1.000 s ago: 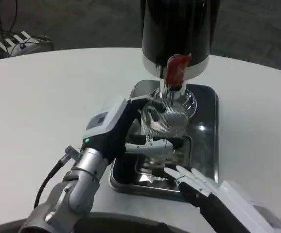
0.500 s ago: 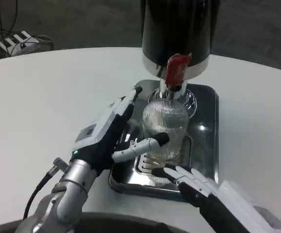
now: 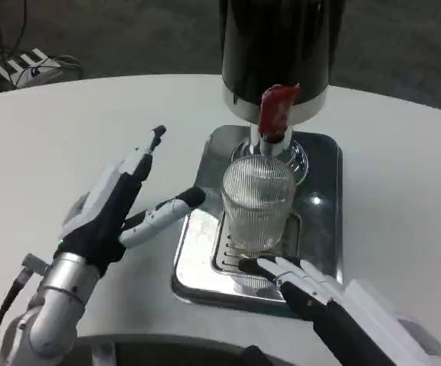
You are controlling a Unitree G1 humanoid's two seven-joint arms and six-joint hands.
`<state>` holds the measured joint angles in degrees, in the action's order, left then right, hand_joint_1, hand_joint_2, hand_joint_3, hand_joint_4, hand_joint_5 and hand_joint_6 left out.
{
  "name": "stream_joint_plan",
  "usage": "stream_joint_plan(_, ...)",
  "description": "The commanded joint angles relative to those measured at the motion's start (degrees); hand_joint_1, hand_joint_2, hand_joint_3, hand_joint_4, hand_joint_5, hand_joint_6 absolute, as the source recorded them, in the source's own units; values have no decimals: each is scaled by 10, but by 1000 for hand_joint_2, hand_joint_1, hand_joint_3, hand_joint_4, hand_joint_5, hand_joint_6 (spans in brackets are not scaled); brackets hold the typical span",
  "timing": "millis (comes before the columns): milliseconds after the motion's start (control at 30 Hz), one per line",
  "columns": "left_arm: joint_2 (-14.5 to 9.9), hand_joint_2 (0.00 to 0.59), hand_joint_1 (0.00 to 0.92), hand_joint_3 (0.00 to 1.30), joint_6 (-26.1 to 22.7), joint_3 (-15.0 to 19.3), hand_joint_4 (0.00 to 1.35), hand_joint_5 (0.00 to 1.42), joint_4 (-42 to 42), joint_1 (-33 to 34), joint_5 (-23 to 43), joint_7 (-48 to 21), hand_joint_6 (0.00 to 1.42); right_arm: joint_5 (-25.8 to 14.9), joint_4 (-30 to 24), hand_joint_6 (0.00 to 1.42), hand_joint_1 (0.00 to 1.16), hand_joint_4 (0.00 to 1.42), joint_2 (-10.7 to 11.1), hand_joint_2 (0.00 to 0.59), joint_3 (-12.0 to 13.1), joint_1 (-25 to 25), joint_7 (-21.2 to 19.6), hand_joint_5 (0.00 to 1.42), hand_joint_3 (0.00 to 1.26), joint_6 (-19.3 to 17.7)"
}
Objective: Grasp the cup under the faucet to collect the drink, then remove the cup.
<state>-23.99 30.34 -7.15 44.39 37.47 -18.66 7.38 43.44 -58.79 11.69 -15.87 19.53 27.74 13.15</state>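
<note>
- The ribbed glass cup (image 3: 257, 203) is standing upright on the metal drip tray (image 3: 323, 221), directly beneath the red faucet lever (image 3: 275, 111) of the black dispenser (image 3: 281, 53).
- The left hand (image 3: 117, 206) is hovering at the cup's 9 o'clock, fingers spread, holding nothing.
- The right hand (image 3: 308, 286) is hovering at 6 o'clock, fingers extended, empty.
- The cup is looking rigid, breakable and probably slick; gripping mid-wall seems safest.
</note>
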Motion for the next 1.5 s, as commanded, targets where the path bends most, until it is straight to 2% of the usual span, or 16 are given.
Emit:
stream_joint_plan(33, -9, 0, 0, 0, 10, 61, 0, 0, -66, -47, 107, -77, 0, -4, 5, 0, 584, 62, -1, 472, 2, -4, 1, 0, 136, 1)
stream_joint_plan(100, -9, 4, 0, 0, 0, 88, 0, 6, -107, -59, 158, -112, 0, -5, 7, 0, 585, 62, -2, 472, 4, -10, 3, 0, 136, 4)
stream_joint_plan(167, -12, 3, 0, 3, -22, 116, 5, 89, -155, -65, 226, -164, 38, -4, 9, 0, 586, 62, -2, 472, 4, -17, 3, 0, 136, 5)
stream_joint_plan(267, -10, 10, 0, 145, -88, 147, 126, 200, -208, -64, 330, -249, 147, -3, 10, 0, 588, 64, -2, 472, 4, -20, 3, 0, 137, 5)
stream_joint_plan(367, -10, 20, 0, 220, -154, 165, 193, 258, -247, -61, 393, -304, 201, -3, 10, 1, 591, 80, -2, 474, 4, -20, 3, 0, 148, 6)
stream_joint_plan(500, -22, 20, 0, 128, -235, 178, 148, 228, -278, -43, 449, -374, 172, -3, 10, 12, 599, 87, -2, 478, 4, -21, 3, 0, 154, 6)
stream_joint_plan(600, -34, 21, 0, 121, -286, 181, 142, 225, -275, -12, 480, -438, 168, -3, 10, 13, 602, 91, -1, 479, 4, -21, 3, 0, 155, 6)
stream_joint_plan(700, -37, 21, 0, 119, -314, 180, 142, 226, -270, 12, 486, -477, 169, -3, 10, 14, 603, 92, -1, 479, 4, -21, 3, 0, 155, 6)
stream_joint_plan(833, -28, 21, 0, 130, -341, 172, 153, 247, -264, 43, 489, -518, 194, -3, 10, 15, 605, 93, -1, 479, 4, -21, 3, 0, 155, 6)
stream_joint_plan(1033, -10, 23, 0, 131, -359, 166, 173, 261, -282, 66, 486, -538, 211, -2, 4, 15, 607, 94, -8, 479, -2, 4, -12, 0, 155, -1)
stream_joint_plan(1500, 4, 30, 0, 140, -350, 142, 164, 251, -312, 87, 451, -535, 196, -3, 3, 17, 610, 94, -9, 479, -5, 9, -14, 0, 156, -5)
